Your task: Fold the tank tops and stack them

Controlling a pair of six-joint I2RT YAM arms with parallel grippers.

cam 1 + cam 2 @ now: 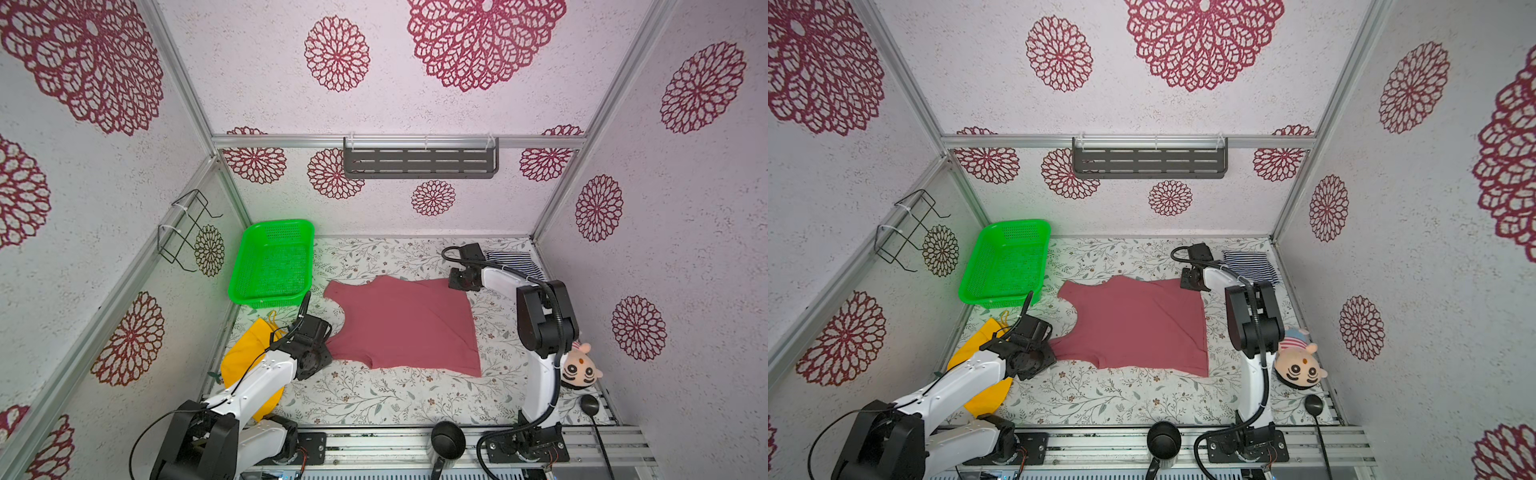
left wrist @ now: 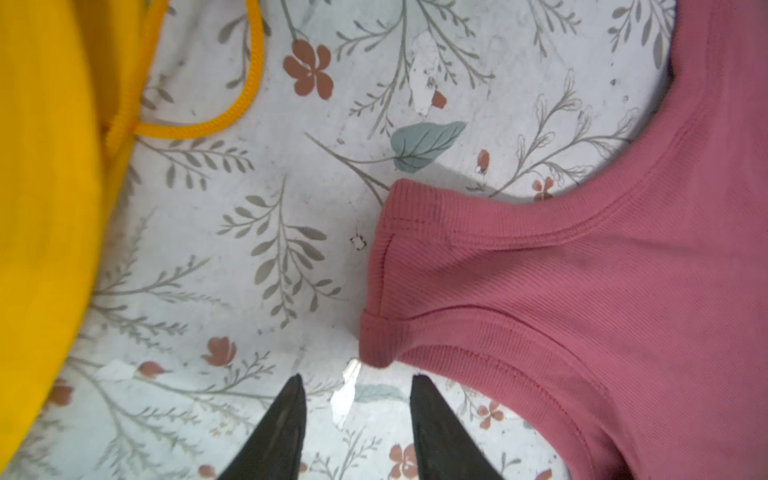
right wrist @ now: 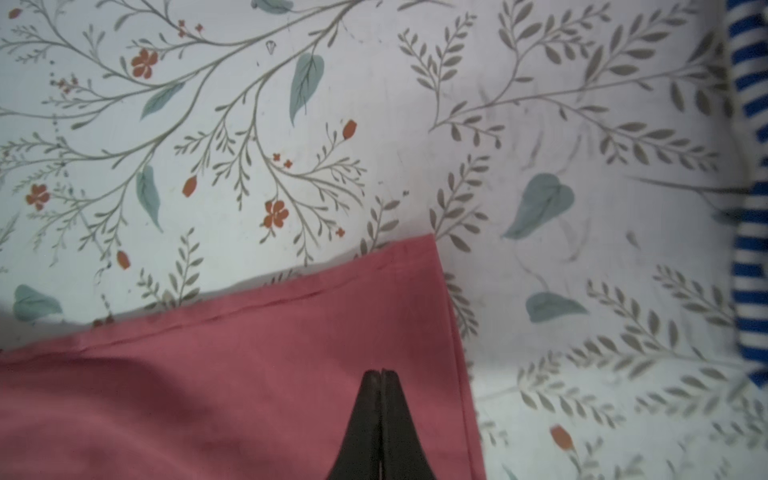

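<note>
1. The yellow cloth (image 1: 245, 357) lay at the left edge of the worktop (image 1: 374, 399).
2. The left end effector (image 2: 357, 379) had its jaws apart and empty, tips just short of a shoulder strap (image 2: 399, 266).
3. The rose tank top (image 1: 405, 324) lay spread flat mid-worktop. It looked like a soft, light knit, likely to drape and slide. Seamed strap ends and hem corners looked the best places to pinch.
4. The right end effector (image 3: 381, 372) was closed over a hem corner, with nothing visibly pinched.
5. The striped tank top (image 1: 513, 262) sat in the far right corner.

Striped tank top (image 1: 519, 258) partly behind the right arm (image 1: 500, 279)
</note>
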